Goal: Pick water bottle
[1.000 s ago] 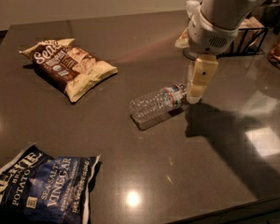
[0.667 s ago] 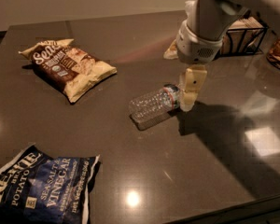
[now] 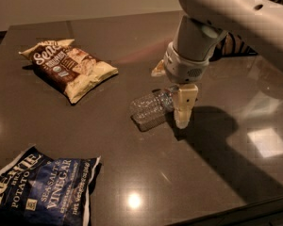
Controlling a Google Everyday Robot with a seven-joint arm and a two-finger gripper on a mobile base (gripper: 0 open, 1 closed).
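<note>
The water bottle [image 3: 148,108] is a small clear ribbed plastic bottle lying on its side in the middle of the dark table [image 3: 132,36]. Its base points toward the front left and its neck toward the right. My gripper [image 3: 184,111] hangs from the white arm [image 3: 193,46] and is down at the bottle's neck end. It covers the cap. The bottle rests on the table.
A brown and cream chip bag [image 3: 68,67] lies at the back left. A blue Kettle chip bag [image 3: 42,187] lies at the front left corner. My gripper's far finger [image 3: 159,69] sits behind the wrist. A wire basket [image 3: 236,44] stands at the back right. The table's front edge runs along the lower right.
The arm has moved left and lower, bringing the gripper from just right of the bottle onto its neck end. The bottle has not moved.
</note>
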